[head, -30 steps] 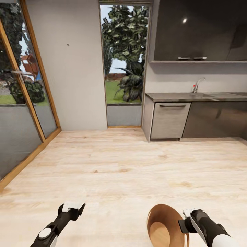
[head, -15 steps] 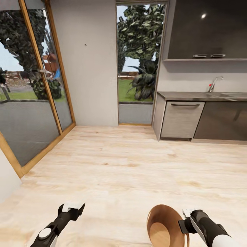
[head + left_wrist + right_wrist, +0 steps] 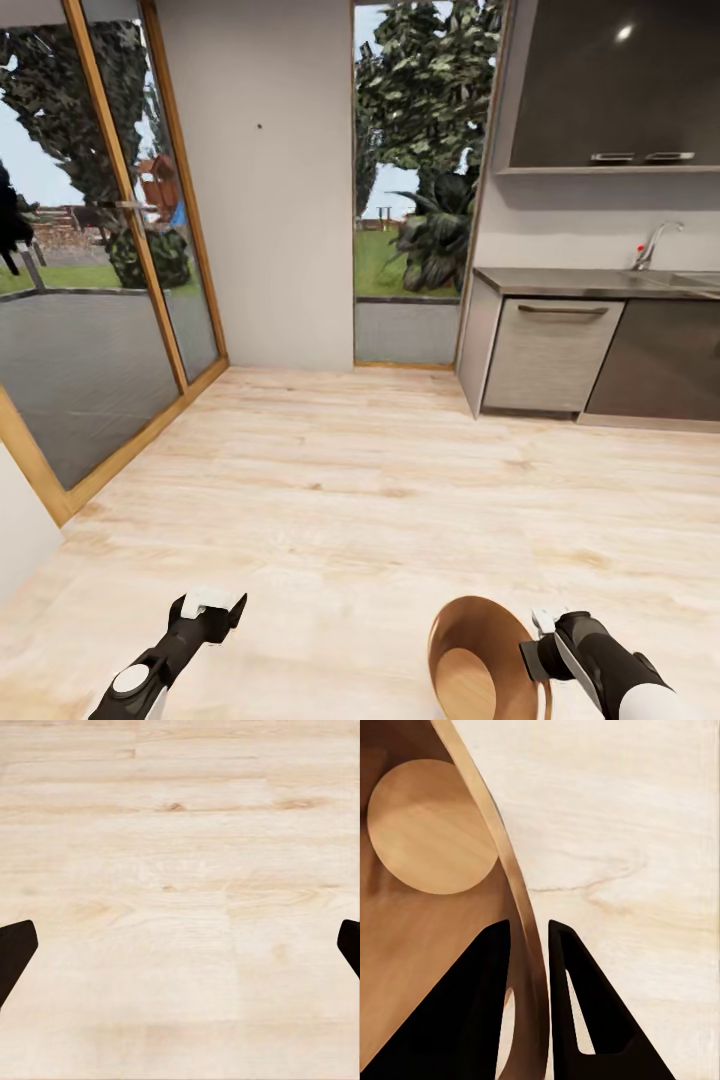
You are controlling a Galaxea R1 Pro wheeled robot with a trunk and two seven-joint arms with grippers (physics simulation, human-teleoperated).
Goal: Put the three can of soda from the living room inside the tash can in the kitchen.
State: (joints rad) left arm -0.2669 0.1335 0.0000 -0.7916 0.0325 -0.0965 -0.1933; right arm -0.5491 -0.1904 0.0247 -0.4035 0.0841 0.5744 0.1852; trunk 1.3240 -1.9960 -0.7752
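I am in the kitchen, facing a light wooden floor. The copper-brown tash can [image 3: 478, 660] hangs low at the right, tilted so its open mouth faces me, and I see nothing inside it. My right gripper [image 3: 534, 655] is shut on its rim; in the right wrist view the two dark fingers [image 3: 487, 1005] pinch the thin wall of the tash can [image 3: 427, 870], close to the slot handle. My left gripper [image 3: 212, 606] hangs over bare floor at the lower left, open, its fingertips [image 3: 15, 952] wide apart with nothing between them. The soda cans are out of view.
Grey lower cabinets [image 3: 545, 355] with a grey counter [image 3: 590, 283] and chrome tap [image 3: 652, 245] stand at the right, under glossy black upper cabinets [image 3: 625, 85]. A glass door [image 3: 95, 290] lines the left wall. A tall window [image 3: 415, 200] lies ahead.
The whole picture has shifted rightward, so the camera has turned left: cabinets and tap sit further right and more of the glass door shows. Both arms and the tash can keep their places.
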